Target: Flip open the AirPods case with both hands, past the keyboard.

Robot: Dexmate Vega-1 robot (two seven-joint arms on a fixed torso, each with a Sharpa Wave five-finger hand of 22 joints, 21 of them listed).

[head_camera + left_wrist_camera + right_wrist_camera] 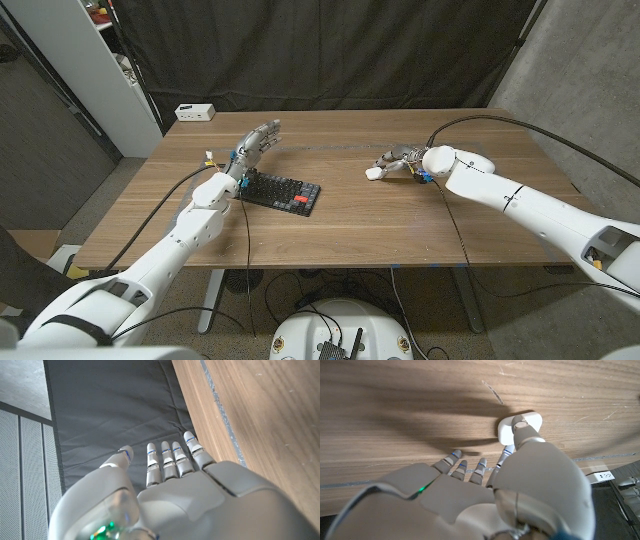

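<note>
**Desk:** What's on the wooden counter (400,215), biggest first?

**Photographer:** Two white arms reach in over it. A dark keyboard (281,192) with one red key lies on the robot's left half and serves as the landmark. The white AirPods case (374,172) sits well to the right of the keyboard and slightly beyond it, lid apparently down.

**Desk:** And the hands?

**Photographer:** The right hand (400,160) is at the case. In the right wrist view one fingertip (521,424) lies over the case (507,430) with the others held above the wood. It is not gripping; whether it touches, I cannot tell. The left hand (256,146) hovers above the keyboard's far edge, released, fingers straight and together, holding nothing.

**Desk:** How should this step be done well?

**Photographer:** My judgement: the right hand should settle the case base firmly before any prying, since a small smooth shell is likely to skid. The left hand should travel across from the keyboard to meet it, then lift the lid from its front lip while the right braces the base.

**Desk:** Anything in the way?

**Photographer:** The keyboard lies under the left arm's path, and cables trail along both arms. A white box (195,112) sits beyond the keyboard at the counter's far left corner, before a black curtain (330,50), well apart from the action.
</note>
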